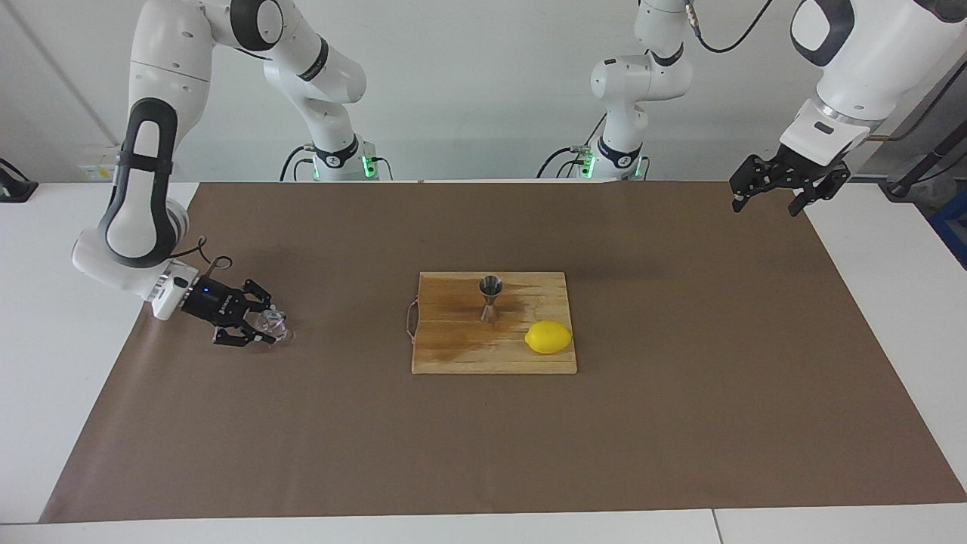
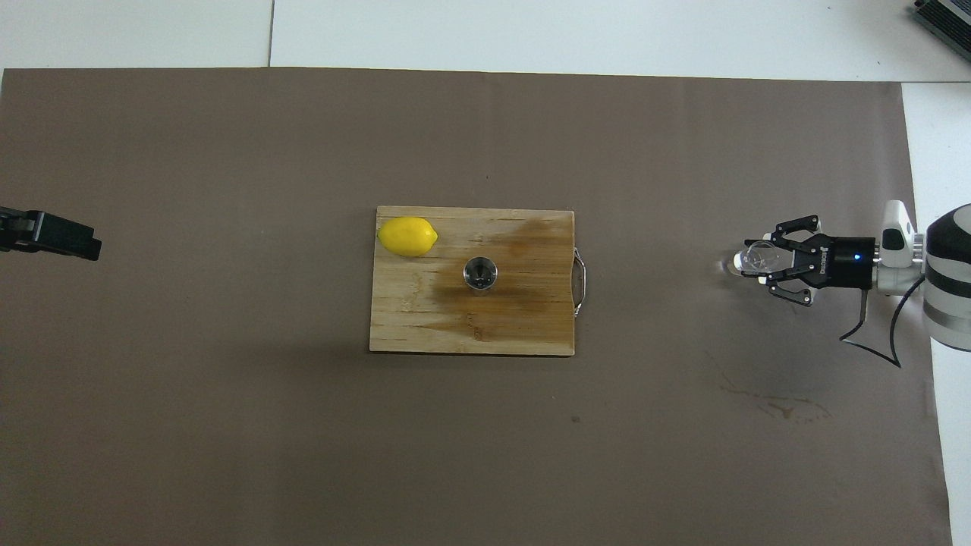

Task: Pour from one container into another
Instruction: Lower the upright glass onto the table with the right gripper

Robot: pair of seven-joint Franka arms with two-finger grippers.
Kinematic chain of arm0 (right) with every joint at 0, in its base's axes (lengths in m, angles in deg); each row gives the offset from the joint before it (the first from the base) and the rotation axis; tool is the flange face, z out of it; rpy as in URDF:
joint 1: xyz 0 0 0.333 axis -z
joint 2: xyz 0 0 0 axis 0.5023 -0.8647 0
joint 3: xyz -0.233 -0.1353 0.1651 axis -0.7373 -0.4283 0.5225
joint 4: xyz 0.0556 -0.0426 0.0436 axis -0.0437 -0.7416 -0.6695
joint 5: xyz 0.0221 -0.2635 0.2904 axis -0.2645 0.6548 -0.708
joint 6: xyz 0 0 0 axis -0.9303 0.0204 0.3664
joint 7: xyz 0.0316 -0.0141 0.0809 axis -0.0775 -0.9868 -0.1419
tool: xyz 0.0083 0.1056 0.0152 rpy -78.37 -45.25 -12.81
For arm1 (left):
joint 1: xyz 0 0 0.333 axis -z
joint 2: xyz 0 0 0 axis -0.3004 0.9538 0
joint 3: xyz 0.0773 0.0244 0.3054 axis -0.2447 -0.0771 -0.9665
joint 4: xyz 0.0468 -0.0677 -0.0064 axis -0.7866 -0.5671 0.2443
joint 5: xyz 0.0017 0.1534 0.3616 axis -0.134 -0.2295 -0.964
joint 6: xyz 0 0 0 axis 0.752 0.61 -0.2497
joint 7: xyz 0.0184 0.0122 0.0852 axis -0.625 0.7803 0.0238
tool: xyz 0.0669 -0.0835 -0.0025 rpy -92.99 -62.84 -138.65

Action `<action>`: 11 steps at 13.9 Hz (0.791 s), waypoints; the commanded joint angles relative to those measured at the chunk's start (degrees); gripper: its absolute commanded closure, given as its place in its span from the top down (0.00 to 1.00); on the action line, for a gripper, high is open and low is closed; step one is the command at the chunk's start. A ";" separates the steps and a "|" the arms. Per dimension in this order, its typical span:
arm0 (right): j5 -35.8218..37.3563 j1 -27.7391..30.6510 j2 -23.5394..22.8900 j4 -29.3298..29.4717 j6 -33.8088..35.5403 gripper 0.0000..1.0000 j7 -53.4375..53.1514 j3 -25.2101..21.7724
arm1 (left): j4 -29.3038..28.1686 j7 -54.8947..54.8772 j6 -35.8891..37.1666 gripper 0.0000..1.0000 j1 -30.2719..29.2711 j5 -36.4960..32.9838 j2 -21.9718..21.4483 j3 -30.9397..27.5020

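The small clear glass cup (image 1: 273,323) is squat and colourless, gripped in the right end effector (image 1: 261,325), whose fingertips close on it low over the brown paper sheet (image 1: 680,423) toward the right arm's end of the bench (image 1: 45,317); whether the cup holds anything cannot be told. The silvery steel jigger (image 1: 490,298), two cones joined at a narrow waist, stands upright near the middle of the wooden cutting board (image 1: 468,355), its open mouth dark from above. The board is rectangular, pale grained wood with a darker damp-looking stain around the jigger. A smooth yellow lemon (image 1: 548,337) lies on the board near its corner, beside the jigger but apart from it. Wide bare sheet surrounds the board on every edge. The left end effector (image 1: 769,195) hangs with its fingers spread and nothing in them, over the sheet's edge at the left arm's end, waiting.
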 commanded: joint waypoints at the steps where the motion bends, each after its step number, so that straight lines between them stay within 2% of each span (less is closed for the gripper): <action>1: -2.74 0.47 -0.09 -0.66 -0.78 0.20 2.23 0.23 | -1.41 0.16 -0.07 1.00 -0.04 -0.86 -1.41 0.01; 5: -3.18 0.47 0.09 -1.80 -2.62 0.25 2.58 0.23 | -1.41 0.16 -0.07 1.00 -0.04 -0.86 -1.41 0.01; 7: -3.44 0.47 0.09 -2.06 -2.71 0.34 2.58 0.23 | -1.41 0.16 -0.07 1.00 -0.04 -0.86 -1.41 0.01; 8: -3.44 0.39 0.09 -2.07 -2.71 0.47 2.58 0.23 | -1.41 0.16 -0.07 1.00 -0.04 -0.86 -1.41 0.01; 9: -3.44 0.47 0.09 -1.98 -2.62 0.75 2.58 0.23 | -1.41 0.16 -0.07 1.00 -0.04 -0.86 -1.41 0.01; 10: -3.44 0.47 0.18 -1.89 -2.27 1.00 2.76 0.23 | -1.41 0.16 -0.07 1.00 -0.04 -0.86 -1.41 0.01; 11: -3.44 0.30 0.18 -1.80 -2.01 1.00 2.67 0.23 | -1.41 0.07 -0.07 1.00 -0.04 -0.86 -1.41 0.01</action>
